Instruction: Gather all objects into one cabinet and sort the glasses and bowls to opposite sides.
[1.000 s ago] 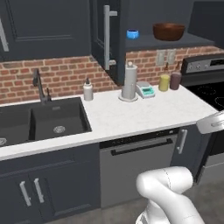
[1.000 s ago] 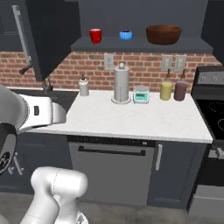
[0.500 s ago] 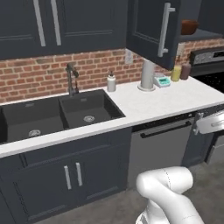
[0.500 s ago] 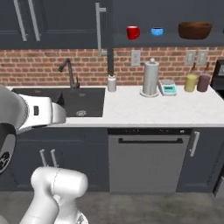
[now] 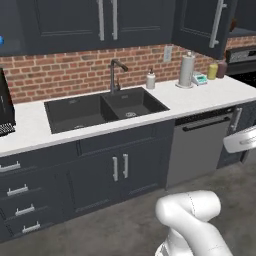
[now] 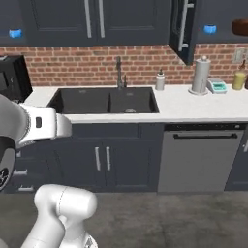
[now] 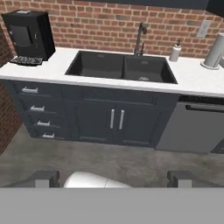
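Note:
In the right base view one small blue vessel stands on the shelf of the wide dark-grey cabinet at the upper right. Beside it, at the frame's edge, is the brown wooden bowl. The cabinet's tall door with the pale bar handle hangs open and hides the red mug. A second blue vessel sits high at the far left, and its edge also shows in the left base view. In the hand view my gripper is open and empty, far from the counter, facing the sink cupboards.
A dark double sink with a tap fills the counter's middle. A black coffee machine stands at the left. A soap bottle, a paper towel roll and small jars stand to the right. The dishwasher is below.
The base has driven to the left, so the whole scene has slid right: the sink is now central and the open shelf sits at the right edge. No object has moved.

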